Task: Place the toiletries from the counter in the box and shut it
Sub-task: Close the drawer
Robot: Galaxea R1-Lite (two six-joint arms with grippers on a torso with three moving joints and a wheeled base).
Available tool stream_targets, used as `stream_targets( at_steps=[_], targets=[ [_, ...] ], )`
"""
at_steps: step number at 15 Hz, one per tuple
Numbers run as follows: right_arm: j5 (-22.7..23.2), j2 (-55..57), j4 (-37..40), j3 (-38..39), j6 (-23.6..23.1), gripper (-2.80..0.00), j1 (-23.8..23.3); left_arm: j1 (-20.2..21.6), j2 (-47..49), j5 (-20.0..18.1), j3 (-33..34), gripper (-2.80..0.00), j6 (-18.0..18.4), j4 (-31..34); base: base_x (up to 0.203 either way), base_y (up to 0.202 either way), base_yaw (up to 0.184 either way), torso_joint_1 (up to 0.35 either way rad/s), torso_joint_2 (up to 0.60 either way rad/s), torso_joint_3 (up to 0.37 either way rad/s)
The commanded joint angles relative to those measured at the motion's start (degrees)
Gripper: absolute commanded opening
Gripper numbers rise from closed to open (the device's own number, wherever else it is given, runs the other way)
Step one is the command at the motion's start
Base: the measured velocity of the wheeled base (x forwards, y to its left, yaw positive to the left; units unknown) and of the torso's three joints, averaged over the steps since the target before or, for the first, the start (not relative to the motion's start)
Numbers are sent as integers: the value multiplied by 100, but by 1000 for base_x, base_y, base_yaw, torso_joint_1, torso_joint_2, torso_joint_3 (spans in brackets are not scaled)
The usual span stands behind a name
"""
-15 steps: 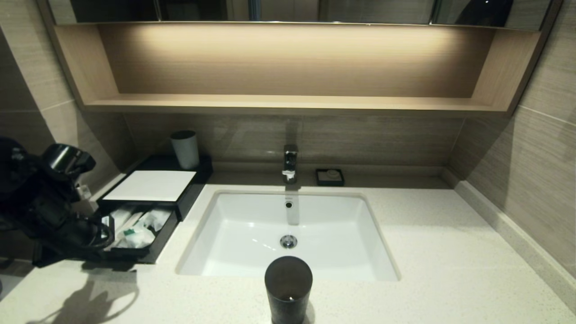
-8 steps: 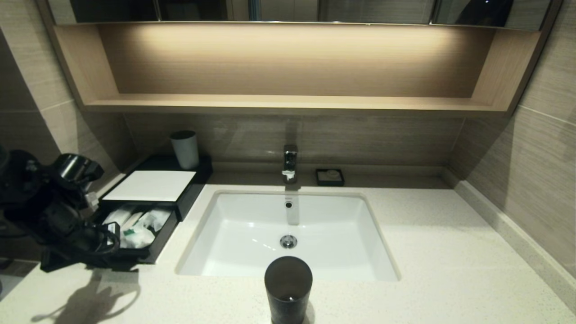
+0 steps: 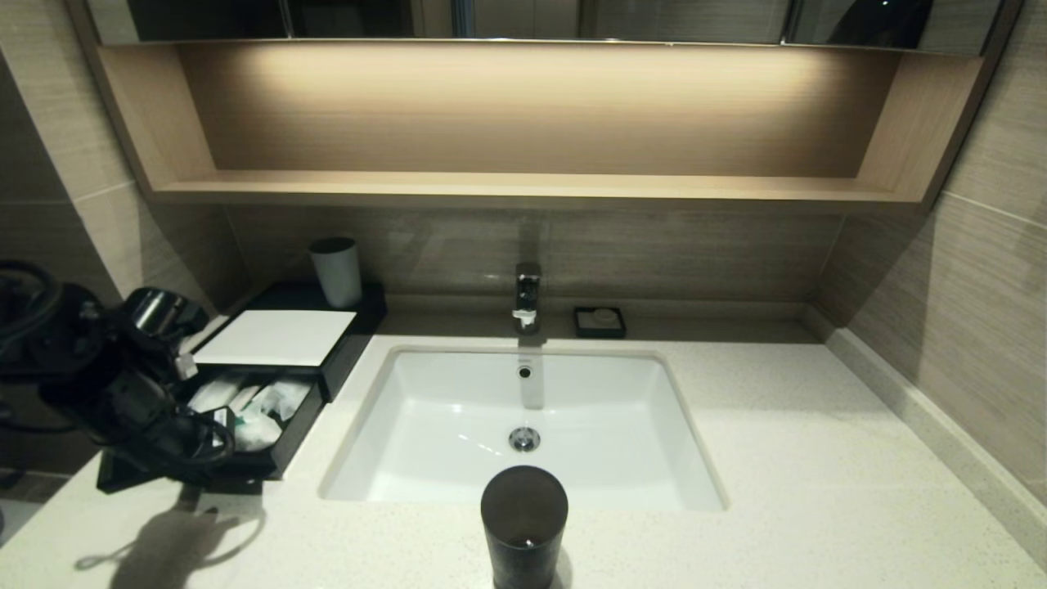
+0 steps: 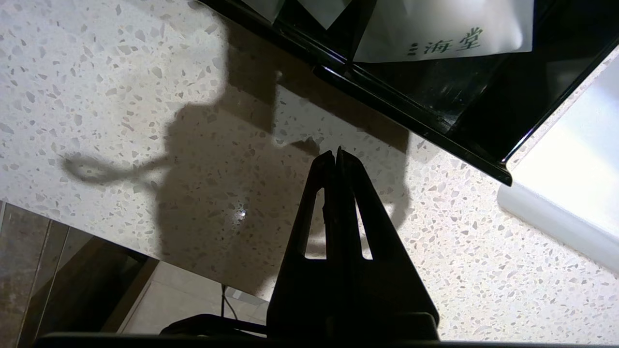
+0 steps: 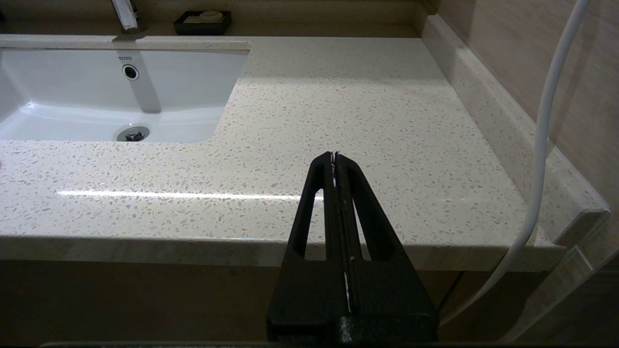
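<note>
Looking down from the head, the packets (image 3: 253,409) lie in the box's (image 3: 278,337) pulled-out tray, so the left gripper (image 3: 214,442), fingers together, sits at its front to push, the left wrist shows those fingers (image 4: 337,162) just before the tray edge, and the right gripper (image 5: 334,159), also pressed together, waits beyond the counter (image 5: 338,106).

Black arm (image 3: 106,384) — looped cables, slotted tapering jaws.

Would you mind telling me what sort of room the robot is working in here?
Most likely a hotel bathroom vanity: a sunken white basin with a chrome tap, and packaged toiletries in a black box.
</note>
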Motion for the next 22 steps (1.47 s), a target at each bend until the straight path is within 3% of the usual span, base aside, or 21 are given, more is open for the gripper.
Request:
stream_targets(
  at_steps=[1,12,22],
  targets=[
    [-1,0,-1,9,-1,-280,1,-49,57,80,-11,-280,-37,-55,0,0,0,0,0,0],
    [-1,0,-1,9,-1,-280,1,-264,371,363,-99,-280,-165,-682,0,0,0,0,0,0],
    [-1,0,-1,9,-1,-280,1,-439,658,399,-151,-280,-357,-1278,0,0,0,0,0,0]
  ],
)
